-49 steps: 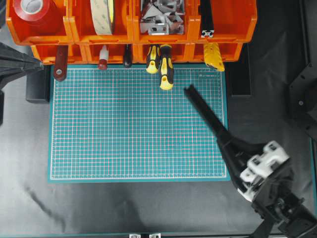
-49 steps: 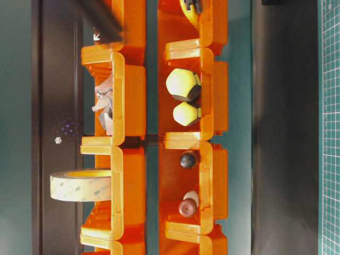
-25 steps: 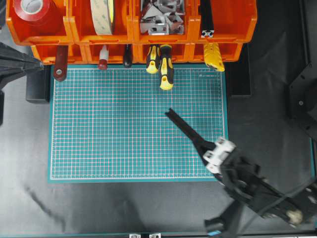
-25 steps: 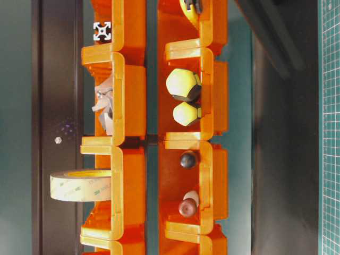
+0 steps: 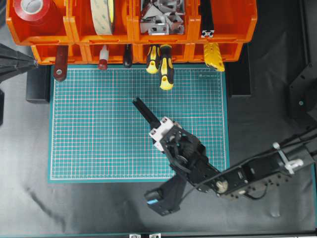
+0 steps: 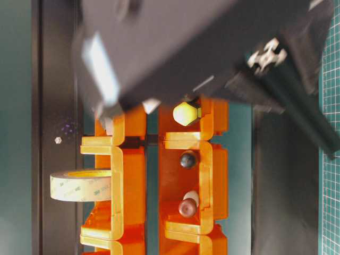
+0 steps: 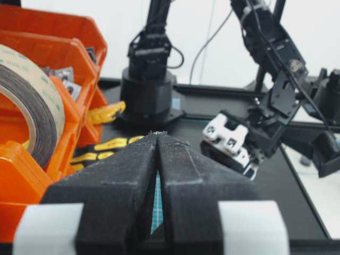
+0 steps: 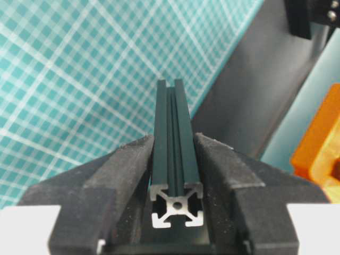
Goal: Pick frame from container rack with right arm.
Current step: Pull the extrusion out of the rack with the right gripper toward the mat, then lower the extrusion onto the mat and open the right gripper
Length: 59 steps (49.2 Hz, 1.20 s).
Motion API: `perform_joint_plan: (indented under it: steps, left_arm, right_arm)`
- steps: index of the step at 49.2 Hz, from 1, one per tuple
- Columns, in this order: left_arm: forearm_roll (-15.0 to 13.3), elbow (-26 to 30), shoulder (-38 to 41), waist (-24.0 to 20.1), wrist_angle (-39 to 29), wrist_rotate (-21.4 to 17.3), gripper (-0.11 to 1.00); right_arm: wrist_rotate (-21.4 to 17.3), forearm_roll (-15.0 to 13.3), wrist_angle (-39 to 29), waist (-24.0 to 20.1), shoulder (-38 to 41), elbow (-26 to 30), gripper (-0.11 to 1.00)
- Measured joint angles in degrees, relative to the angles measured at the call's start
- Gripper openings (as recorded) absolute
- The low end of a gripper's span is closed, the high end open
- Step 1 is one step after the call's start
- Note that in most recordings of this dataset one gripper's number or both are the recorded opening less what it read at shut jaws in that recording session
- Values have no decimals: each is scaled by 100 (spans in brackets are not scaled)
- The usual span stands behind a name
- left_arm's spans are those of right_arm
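Note:
My right gripper (image 5: 154,123) is shut on the frame (image 5: 144,110), a slim black slotted bar held over the middle of the green mat (image 5: 94,129), pointing up-left. In the right wrist view the frame (image 8: 172,122) sits between both pads (image 8: 133,164), its silvery cut end facing the camera; the gripper's midpoint (image 8: 175,154) lies on the bar. The table-level view shows the frame's end (image 6: 264,56) under the blurred arm. The orange container rack (image 5: 230,27) runs along the far edge. My left gripper (image 5: 35,63) is shut and empty at the mat's left, fingertips together (image 7: 158,135).
A second black bar (image 5: 206,20) stays in the rack's top right bin. Yellow-and-black screwdrivers (image 5: 166,67) stick out over the mat's far edge. Tape rolls (image 5: 103,15), red tape (image 5: 34,11) and metal brackets (image 5: 161,17) fill other bins. The right arm's body (image 5: 237,178) crosses the mat's near right corner.
The right arm has swung left with the frame, from the mat's right side to its middle. The arm now blocks the upper part of the table-level view. The left arm has moved only slightly.

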<state>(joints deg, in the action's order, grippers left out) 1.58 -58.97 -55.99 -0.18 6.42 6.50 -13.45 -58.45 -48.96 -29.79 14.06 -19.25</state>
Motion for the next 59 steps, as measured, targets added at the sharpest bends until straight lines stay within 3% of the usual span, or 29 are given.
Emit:
perform_joint_plan:
  steps: [4,15,36,39,44,50,59]
  left_arm:
    - [9,9,-18,0,-70,0,1]
    - [9,0,-18,0,-211,0,1]
    - [9,9,-62,9,-220,0,1]
    - [9,0,-62,9,-211,0,1]
    - [9,9,-62,9,-220,0,1]
    - [9,9,-70,18,-220,0,1]
    - [9,9,-70,18,-220,0,1]
  right_arm:
    - [18,44,0,0,9,0,24]
    - [26,527,88,-9,9,-9,24]
    - [-18,1169,439,-35,0,-141,26]
    - [-44,1257,501,-26,0,-158,33]
    - [-79,1521,650,0,26,-290,57]
    - [-185,1582,809,0,26,-387,77]
    - [-501,1591,826,35,26,-422,80]
